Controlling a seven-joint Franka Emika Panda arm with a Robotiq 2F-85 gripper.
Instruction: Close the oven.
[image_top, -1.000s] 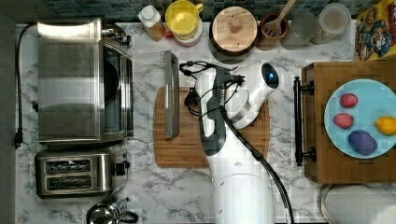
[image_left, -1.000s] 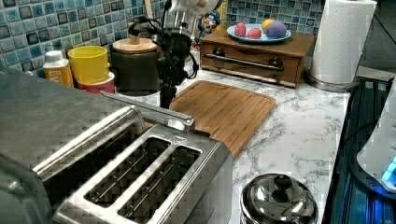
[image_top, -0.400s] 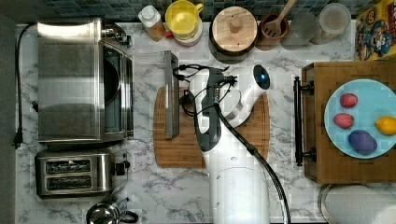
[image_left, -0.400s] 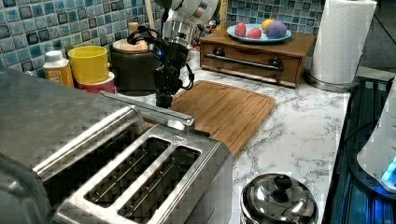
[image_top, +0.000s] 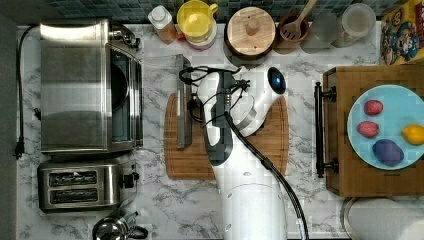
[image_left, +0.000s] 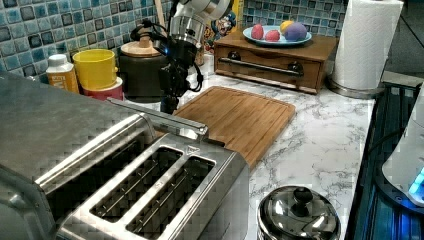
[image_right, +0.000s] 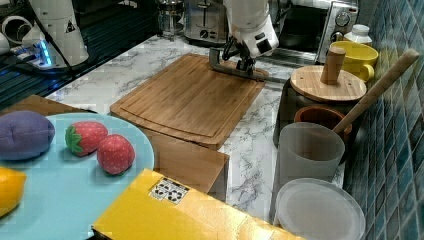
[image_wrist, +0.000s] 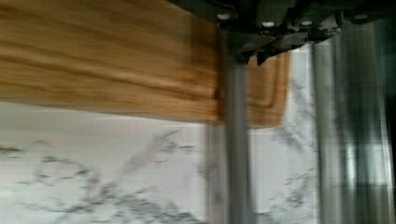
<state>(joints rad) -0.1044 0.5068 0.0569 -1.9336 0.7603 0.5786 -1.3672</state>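
Observation:
The steel oven (image_top: 75, 85) stands at the top view's left with its glass door (image_top: 160, 100) folded down flat. The door's long bar handle (image_top: 184, 110) lies over the edge of the wooden cutting board (image_top: 260, 150). My gripper (image_top: 194, 104) points down right beside the handle, on the side away from the oven. In the left view the gripper (image_left: 170, 102) hangs just behind the handle (image_left: 160, 117). The wrist view has the fingertips (image_wrist: 250, 49) close together against the handle (image_wrist: 236, 140), and the gripper holds nothing.
A two-slot toaster (image_top: 80, 186) sits beside the oven, with a small lidded pot (image_left: 299, 215) near it. A bottle, yellow cup (image_top: 196, 20), dark pot with wooden lid (image_top: 249, 31) and jars line the tiled wall. A wooden box (image_top: 350, 150) carries a plate of toy fruit.
My arm has moved toward the top view's left, bringing the gripper up to the door handle. The door still lies flat.

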